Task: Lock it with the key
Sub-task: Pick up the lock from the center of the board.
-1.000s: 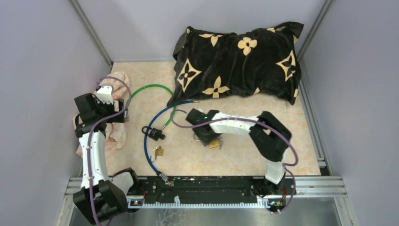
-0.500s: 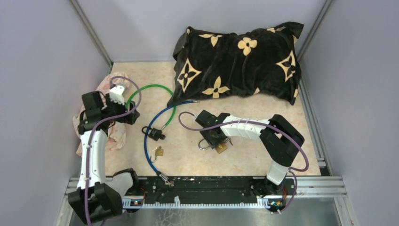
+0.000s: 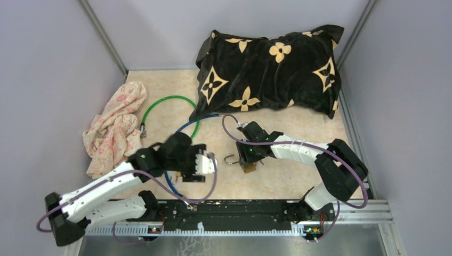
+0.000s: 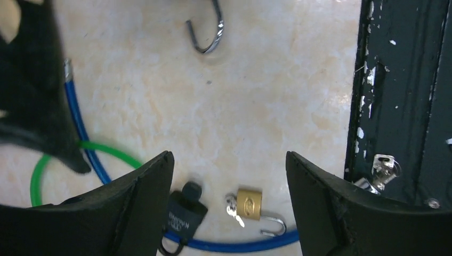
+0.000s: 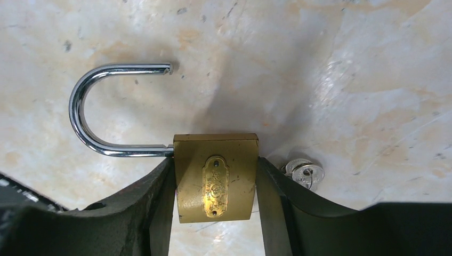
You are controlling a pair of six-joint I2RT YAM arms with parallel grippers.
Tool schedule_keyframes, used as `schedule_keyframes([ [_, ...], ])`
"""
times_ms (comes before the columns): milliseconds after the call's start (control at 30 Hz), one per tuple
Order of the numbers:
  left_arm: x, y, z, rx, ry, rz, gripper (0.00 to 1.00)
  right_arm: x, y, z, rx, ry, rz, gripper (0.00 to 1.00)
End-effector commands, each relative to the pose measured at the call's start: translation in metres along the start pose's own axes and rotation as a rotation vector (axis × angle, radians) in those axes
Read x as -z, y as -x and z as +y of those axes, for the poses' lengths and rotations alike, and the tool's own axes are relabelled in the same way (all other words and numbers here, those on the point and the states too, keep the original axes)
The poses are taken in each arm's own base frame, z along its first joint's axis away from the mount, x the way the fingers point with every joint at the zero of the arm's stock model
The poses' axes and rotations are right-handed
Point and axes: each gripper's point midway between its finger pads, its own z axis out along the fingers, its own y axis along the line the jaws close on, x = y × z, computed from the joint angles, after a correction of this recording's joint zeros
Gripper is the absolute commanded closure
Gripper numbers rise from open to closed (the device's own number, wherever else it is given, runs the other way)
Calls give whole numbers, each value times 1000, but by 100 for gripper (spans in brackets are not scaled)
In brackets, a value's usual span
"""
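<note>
The right gripper [image 3: 249,159] is closed on the body of the large brass padlock [image 5: 216,178], and its shackle [image 5: 88,125] stands open, swung to the side. A silver key [image 5: 303,173] shows just beside one finger; I cannot tell if it sits in the lock. The left gripper [image 4: 228,165] hovers with jaws wide apart above a small brass padlock [image 4: 249,202], a black padlock [image 4: 184,213] and the blue cable [image 4: 74,117]. I think the danger is here: so many locks lie near that the left arm may take the wrong thing. Also the smooth brass may twist between the fingers when the shackle is pushed home.
</note>
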Motion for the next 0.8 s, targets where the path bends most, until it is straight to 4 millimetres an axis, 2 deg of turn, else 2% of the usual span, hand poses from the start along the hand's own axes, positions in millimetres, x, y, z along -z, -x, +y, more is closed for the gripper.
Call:
schedule_keyframes([
  [0, -66, 20, 2, -310, 81, -34, 14, 16, 19, 40, -66, 227, -105, 100],
  [67, -90, 47, 7, -375, 142, -155, 10, 17, 16, 40, -72, 233, -100, 100],
  [100, -100, 51, 6, -394, 138, -182, 9, 17, 14, 41, -77, 241, -101, 100],
  [133, -108, 52, 6, -411, 134, -189, 9, 17, 13, 42, -82, 247, -102, 100],
  [233, -133, 37, 9, -407, 139, -125, 11, 20, 11, 43, -96, 262, -110, 100],
  [333, -146, 25, 7, -402, 160, -116, 20, 24, 12, 45, -106, 276, -134, 100],
  [567, -155, 13, -8, -315, 114, -133, 58, 29, 15, 46, -108, 280, -145, 100],
  [700, -158, 11, -16, -305, 100, -165, 62, 32, 20, 50, -109, 299, -162, 100],
  [733, -159, 13, -17, -297, 100, -182, 64, 33, 22, 51, -107, 308, -168, 100],
  [767, -159, 14, -17, -289, 102, -195, 71, 34, 23, 52, -108, 310, -171, 100],
])
